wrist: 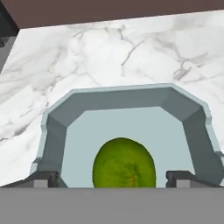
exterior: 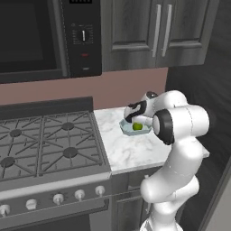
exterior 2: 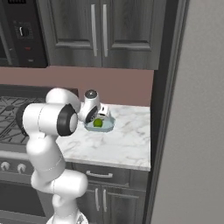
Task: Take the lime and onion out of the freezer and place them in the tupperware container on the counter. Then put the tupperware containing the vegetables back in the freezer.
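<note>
The green lime [wrist: 124,164] lies in the pale blue-grey tupperware container [wrist: 118,98], toward its near side. The container [exterior: 145,131] stands on the white marble counter [exterior: 126,151] near the back wall. My gripper [wrist: 113,179] hangs just over it, open, with a dark fingertip on each side of the lime and a gap to each. From the sides, the hand [exterior: 135,121] covers part of the lime [exterior: 137,127] and the tray [exterior 2: 109,124]. The freezer's speckled grey door [exterior 2: 197,131] rises at the right. The onion is out of view.
A black gas stove [exterior: 45,140] adjoins the counter on the left, with a microwave [exterior: 40,36] above it. Dark cabinets [exterior 2: 96,30] hang over the counter. A tall dark panel [exterior 2: 164,87] bounds the counter's right end. Bare marble [exterior 2: 127,140] lies in front of the container.
</note>
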{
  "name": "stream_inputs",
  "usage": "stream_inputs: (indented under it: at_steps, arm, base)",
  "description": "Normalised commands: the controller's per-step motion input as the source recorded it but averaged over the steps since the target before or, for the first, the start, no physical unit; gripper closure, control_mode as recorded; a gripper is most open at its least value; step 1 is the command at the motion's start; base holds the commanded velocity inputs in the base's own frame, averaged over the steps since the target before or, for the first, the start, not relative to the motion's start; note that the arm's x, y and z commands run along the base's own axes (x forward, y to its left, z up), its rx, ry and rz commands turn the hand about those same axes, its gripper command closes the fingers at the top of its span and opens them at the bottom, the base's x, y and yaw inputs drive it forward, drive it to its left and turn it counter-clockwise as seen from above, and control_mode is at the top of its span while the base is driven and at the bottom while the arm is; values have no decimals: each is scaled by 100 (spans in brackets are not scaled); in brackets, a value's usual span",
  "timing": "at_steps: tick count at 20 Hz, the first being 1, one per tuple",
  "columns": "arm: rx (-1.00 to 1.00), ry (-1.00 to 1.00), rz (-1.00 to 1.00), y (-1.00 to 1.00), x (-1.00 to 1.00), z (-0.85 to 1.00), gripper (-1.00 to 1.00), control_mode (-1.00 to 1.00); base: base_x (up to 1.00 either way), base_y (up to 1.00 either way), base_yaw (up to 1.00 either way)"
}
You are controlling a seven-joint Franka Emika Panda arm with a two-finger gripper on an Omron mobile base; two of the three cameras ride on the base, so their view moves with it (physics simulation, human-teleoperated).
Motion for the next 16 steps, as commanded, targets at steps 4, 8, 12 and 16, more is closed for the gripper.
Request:
stream_inputs:
  at_steps: [4, 8, 12, 16]
  arm:
    - [0, -6, 0, 0, -67, 21, -100, -100]
    - [1, -2, 0, 0, -81, 81, -100, -100]
    - [0, 0, 0, 0, -86, 100, -100, -100]
    - [0, 0, 0, 0, -96, 100, -100, -100]
  base:
    - [0, 0, 0]
    - [0, 0, 0]
    - [0, 0, 0]
    - [0, 0, 0]
